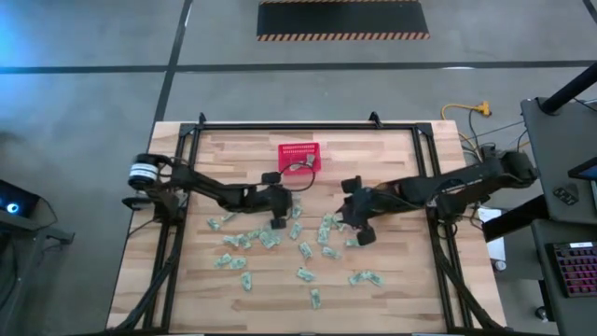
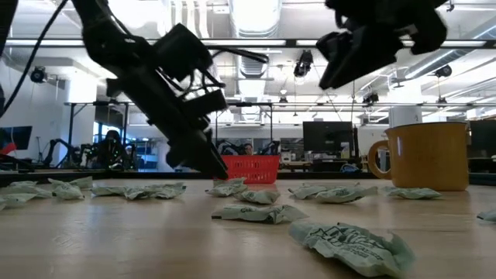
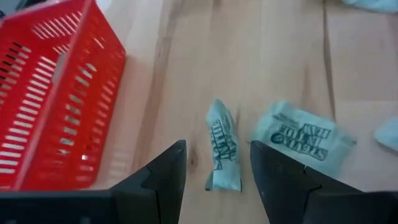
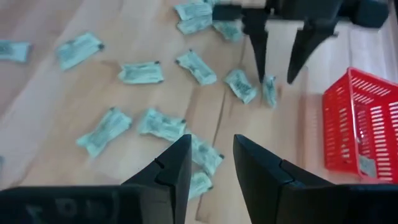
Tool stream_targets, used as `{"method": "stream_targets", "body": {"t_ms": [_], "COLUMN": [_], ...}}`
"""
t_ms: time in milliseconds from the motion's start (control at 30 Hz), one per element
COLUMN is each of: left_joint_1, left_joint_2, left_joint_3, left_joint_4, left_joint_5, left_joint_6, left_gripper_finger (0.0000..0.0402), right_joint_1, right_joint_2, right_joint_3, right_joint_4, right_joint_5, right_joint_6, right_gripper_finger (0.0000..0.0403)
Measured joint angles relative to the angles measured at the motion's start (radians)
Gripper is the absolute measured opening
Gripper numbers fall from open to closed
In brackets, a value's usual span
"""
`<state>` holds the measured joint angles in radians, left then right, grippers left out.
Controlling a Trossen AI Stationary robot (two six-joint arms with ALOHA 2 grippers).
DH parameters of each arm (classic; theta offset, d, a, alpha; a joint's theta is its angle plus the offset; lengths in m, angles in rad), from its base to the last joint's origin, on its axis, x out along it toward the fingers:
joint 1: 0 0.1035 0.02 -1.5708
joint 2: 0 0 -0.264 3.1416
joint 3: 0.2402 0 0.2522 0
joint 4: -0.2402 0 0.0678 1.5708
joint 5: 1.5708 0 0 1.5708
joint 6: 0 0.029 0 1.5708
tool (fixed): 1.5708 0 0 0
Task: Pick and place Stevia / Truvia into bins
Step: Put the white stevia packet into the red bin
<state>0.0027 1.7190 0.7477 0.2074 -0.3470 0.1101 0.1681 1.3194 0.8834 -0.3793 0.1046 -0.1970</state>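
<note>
Many pale green and white sachets point(image 1: 280, 247) lie scattered on the wooden table's middle and near part. The red latticed basket point(image 1: 299, 159) stands at the far middle. It also shows in the left wrist view point(image 3: 56, 93) and the right wrist view point(image 4: 360, 121). My left gripper point(image 1: 278, 222) is open and low over the table, just near of the basket. Its fingers point(image 3: 165, 177) stand on either side of one sachet point(image 3: 222, 146), which lies flat on the wood. My right gripper point(image 1: 362, 238) is open and empty, raised above the sachets point(image 4: 161, 124) to the right.
A second sachet point(image 3: 298, 137) lies right beside the one between my left fingers. A yellow mug point(image 2: 422, 155) stands on the table at the right of the low view. Black frame rails point(image 1: 308, 124) run along the table's far and side edges.
</note>
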Motion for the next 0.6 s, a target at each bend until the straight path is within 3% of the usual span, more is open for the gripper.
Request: {"method": "stream_targets", "body": {"t_ms": [333, 600], "left_joint_1": [0.041, 0.044], "left_joint_2": [0.044, 0.034], "left_joint_3": [0.049, 0.047], "left_joint_4": [-0.081, -0.099], "left_joint_5": [0.073, 0.116], "left_joint_6": [-0.056, -0.044], "left_gripper_finger": [0.0146, 0.0024], "right_joint_1": [0.005, 0.004], "right_joint_2": [-0.063, -0.050], "right_joint_3": [-0.032, -0.032], "right_joint_4": [0.030, 0.046], "right_joint_5": [0.003, 0.002], "right_joint_6": [0.015, 0.007], "right_gripper_finger": [0.0103, 0.0094]}}
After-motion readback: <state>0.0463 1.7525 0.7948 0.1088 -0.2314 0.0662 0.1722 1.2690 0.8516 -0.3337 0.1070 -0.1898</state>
